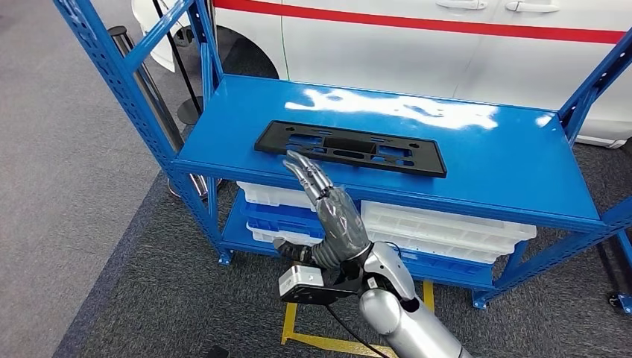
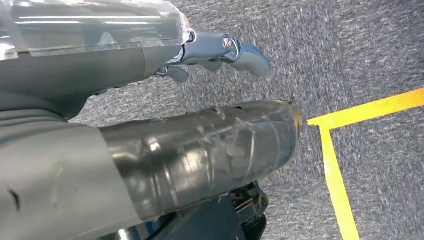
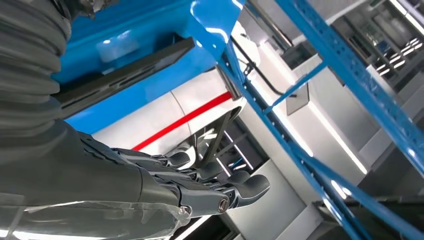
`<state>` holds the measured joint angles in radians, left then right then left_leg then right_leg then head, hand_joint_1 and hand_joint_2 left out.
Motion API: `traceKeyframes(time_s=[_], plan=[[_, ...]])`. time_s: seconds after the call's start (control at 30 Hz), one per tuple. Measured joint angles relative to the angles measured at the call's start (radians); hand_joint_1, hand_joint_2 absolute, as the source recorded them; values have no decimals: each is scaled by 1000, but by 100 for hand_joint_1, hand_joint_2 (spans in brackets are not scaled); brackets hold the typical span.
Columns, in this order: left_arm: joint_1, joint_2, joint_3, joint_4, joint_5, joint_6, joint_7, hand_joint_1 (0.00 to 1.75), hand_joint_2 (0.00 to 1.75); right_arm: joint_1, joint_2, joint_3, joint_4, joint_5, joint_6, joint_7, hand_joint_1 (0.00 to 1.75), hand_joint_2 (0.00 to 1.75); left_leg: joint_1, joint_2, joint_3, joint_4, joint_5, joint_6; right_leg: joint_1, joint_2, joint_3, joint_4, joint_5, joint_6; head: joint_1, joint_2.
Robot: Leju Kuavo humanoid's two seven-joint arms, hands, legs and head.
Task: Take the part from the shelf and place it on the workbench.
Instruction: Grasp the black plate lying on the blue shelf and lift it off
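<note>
A white car (image 1: 417,30) with a red stripe (image 1: 447,26) along its side is being seen behind everything else. A grey carpet floor (image 1: 67,186) is being seen under it all, with yellow tape lines (image 1: 328,341) stuck on it near the robot.

In front of the car, a big blue metal shelf (image 1: 514,160) is being shown. Its top board is shiny and light is being bounced off it. On the lower board, white plastic trays (image 1: 440,227) are being kept in stacks.

The part (image 1: 350,147), a long flat black plastic plate with holes cut in it, is lying flat on the top board of the shelf, near the front edge and towards the left side. In the right wrist view the part (image 3: 125,70) is being seen from its edge, resting on the blue board.

The right hand (image 1: 328,205) is being held up in front of the shelf. Its fingers (image 1: 304,170) are being stretched out straight, with their tips at the near edge of the part. Nothing is being held in it. It cannot be told whether the tips are touching the part.

The left hand (image 2: 150,125) is being seen in its own wrist view, over the grey carpet and a yellow tape line (image 2: 340,185). Its fingers (image 2: 225,50) are spread apart from the thumb, and nothing is being held.
</note>
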<state>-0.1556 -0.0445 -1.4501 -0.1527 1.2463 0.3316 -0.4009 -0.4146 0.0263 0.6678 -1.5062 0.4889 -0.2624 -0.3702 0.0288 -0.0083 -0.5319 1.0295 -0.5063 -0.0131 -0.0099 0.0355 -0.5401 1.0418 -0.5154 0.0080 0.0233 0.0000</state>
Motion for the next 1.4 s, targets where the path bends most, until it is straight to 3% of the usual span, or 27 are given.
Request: traceKeyframes(time_s=[0.33,0.47,0.53,0.63,0.67,0.7,0.8,0.87,0.97,1.03,1.1,1.17,1.2,1.23,1.3,1.33,1.4], plan=[[-1,4,-10,3,8,6,3,0,0,15,12,18,30,-33,-65,-25,0,175,-4,-1,-3,6,-1,3,-9,0,-1,-2,3,5,0,0],[0,4,-10,5,19,7,-2,0,0,32,24,6,29,-70,-90,-22,0,175,-1,4,3,-13,10,18,-10,0,-1,-8,6,16,0,0],[1,5,-10,5,20,7,-4,0,0,40,26,-6,29,-86,-94,-20,0,175,6,12,11,-36,23,31,-8,-13,-27,41,-23,21,2,0],[7,5,-10,5,22,7,-5,0,0,53,23,-24,30,-106,-98,-16,0,175,7,22,11,-41,25,34,-15,-24,-129,219,-91,29,3,0],[10,5,-10,5,22,7,-5,0,0,59,22,-30,30,-113,-97,-14,0,175,9,23,12,-41,24,32,-19,-25,-152,252,-89,33,3,0],[11,5,-10,5,23,7,-5,0,0,63,21,-35,31,-122,-94,-12,0,175,11,24,14,-40,21,28,-23,-27,-156,245,-65,37,3,0],[12,6,-10,6,30,7,-6,0,0,66,20,-51,32,-166,-72,8,0,175,19,23,22,-27,5,5,-31,-40,-92,74,47,48,5,0],[12,8,-10,8,35,8,-8,0,0,67,19,-62,36,-197,-54,25,0,175,14,22,16,-17,-3,-10,-28,-43,-73,23,55,37,7,0],[14,8,-10,9,38,9,-9,0,0,67,17,-73,41,-219,-43,38,0,175,16,25,13,-14,-10,-25,-25,-36,-79,25,45,5,6,0],[13,9,-10,9,38,10,-10,0,0,65,17,-76,42,-222,-40,39,0,87,19,24,-9,38,-44,-27,-22,-34,-75,23,44,-12,5,0],[14,9,-10,9,39,10,-10,0,0,65,17,-78,45,-231,-34,46,0,0,13,20,-74,166,-102,-21,-16,-34,-73,22,42,-22,5,0],[17,9,-10,9,44,11,-12,0,0,65,17,-84,51,-262,-25,65,0,0,6,18,-139,278,-126,-13,-6,-32,-71,22,40,-29,5,0],[18,9,-10,9,47,12,-15,0,0,65,17,-87,56,-278,-25,72,0,0,2,18,-151,285,-111,-6,-1,-30,-68,22,38,-32,5,0],[20,9,-10,9,50,13,-17,0,0,65,17,-91,59,-289,-31,73,0,44,-3,17,-143,253,-77,3,4,-28,-64,22,37,-34,5,0],[22,10,-9,9,55,16,-20,0,0,64,20,-95,63,-283,-64,62,0,131,-14,13,-97,128,1,26,12,-24,-56,22,33,-36,6,0],[22,11,-9,10,57,17,-20,0,0,63,22,-96,62,-267,-87,56,0,175,-19,11,-76,74,23,35,14,-21,-56,23,31,-34,6,0],[24,13,-9,10,58,18,-19,0,0,63,23,-96,54,-213,-138,48,0,175,-26,8,-60,29,28,43,13,-19,-61,22,34,-27,7,0]])
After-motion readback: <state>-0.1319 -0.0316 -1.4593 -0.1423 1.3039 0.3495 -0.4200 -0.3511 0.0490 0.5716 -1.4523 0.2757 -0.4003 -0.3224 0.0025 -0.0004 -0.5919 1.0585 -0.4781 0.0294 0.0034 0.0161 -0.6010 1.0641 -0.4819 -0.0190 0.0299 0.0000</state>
